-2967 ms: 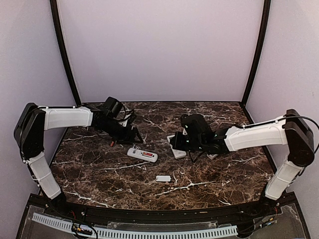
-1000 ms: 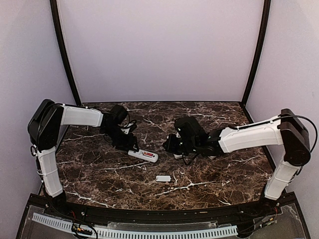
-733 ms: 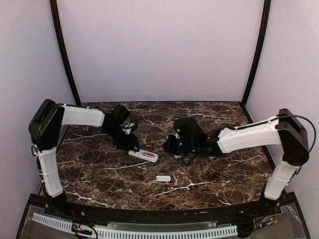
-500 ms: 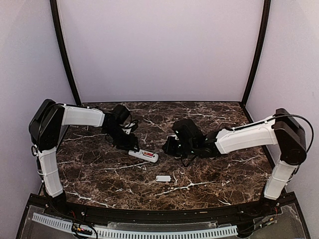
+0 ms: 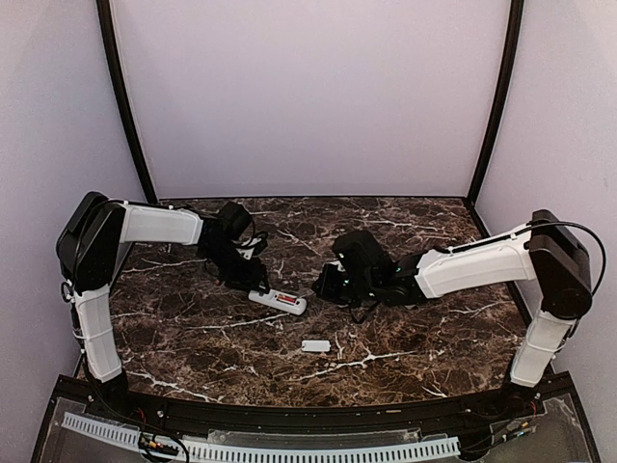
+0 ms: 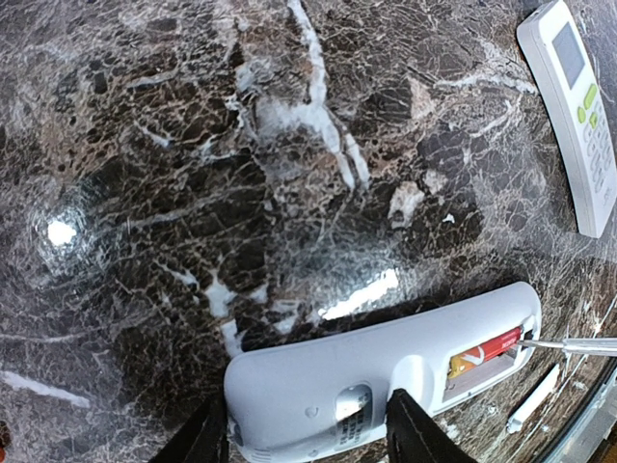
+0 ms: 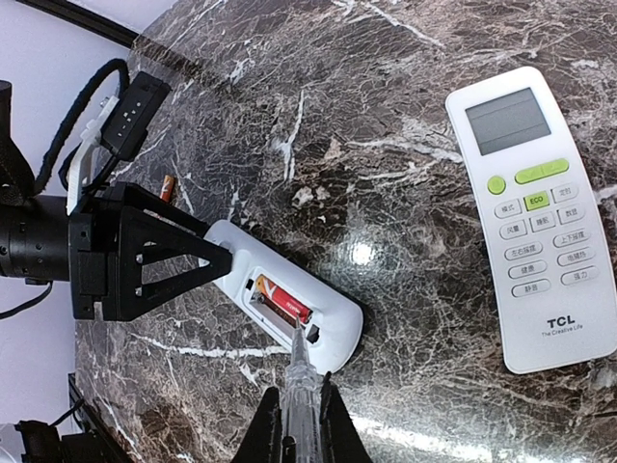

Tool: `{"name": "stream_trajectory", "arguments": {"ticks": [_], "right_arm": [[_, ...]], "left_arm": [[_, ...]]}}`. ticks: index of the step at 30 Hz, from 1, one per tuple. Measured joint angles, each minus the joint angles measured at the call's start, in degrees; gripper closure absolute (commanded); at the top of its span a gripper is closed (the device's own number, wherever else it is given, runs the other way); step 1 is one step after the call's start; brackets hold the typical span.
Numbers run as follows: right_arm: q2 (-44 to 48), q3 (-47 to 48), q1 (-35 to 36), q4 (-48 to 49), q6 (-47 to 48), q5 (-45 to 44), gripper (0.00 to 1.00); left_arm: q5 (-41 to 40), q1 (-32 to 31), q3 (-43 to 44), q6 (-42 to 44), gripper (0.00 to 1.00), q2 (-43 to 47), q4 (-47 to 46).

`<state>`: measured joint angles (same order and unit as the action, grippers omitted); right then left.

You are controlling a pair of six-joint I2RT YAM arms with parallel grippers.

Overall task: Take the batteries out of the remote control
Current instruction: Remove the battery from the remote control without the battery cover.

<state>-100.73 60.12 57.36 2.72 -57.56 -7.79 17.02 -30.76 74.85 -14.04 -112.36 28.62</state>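
Note:
A white remote control point(image 5: 278, 301) lies face down on the marble table, its battery bay open. A red battery point(image 7: 282, 299) lies in the bay, also visible in the left wrist view point(image 6: 482, 352). My left gripper point(image 5: 253, 280) is shut across the remote's left end point(image 6: 318, 386), one finger point(image 6: 419, 429) on each side. My right gripper point(image 7: 299, 424) is shut on a clear pointed tool point(image 7: 298, 381). The tool's tip rests at the right end of the battery. A loose orange battery point(image 7: 166, 186) lies behind the left gripper.
A second white remote marked TCL point(image 7: 540, 217) lies face up to the right, mostly under the right arm in the top view. A small white battery cover point(image 5: 315, 345) lies nearer the front edge. Purple walls enclose the table.
The left gripper came down and closed on the remote's end. The right gripper moved left with the tool until the tip reached the battery bay.

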Motion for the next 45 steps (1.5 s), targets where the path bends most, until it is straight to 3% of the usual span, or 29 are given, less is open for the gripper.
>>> {"name": "stream_trajectory", "arguments": {"ticks": [34, 45], "right_arm": [[-0.09, 4.24, 0.87, -8.92, -1.55, -2.73, 1.0], [-0.44, 3.28, 0.87, -6.03, -2.01, -1.25, 1.0]], "left_arm": [[-0.26, -0.11, 0.13, 0.2, 0.46, 0.0, 0.17], [-0.26, -0.11, 0.13, 0.22, 0.47, 0.0, 0.17]]}}
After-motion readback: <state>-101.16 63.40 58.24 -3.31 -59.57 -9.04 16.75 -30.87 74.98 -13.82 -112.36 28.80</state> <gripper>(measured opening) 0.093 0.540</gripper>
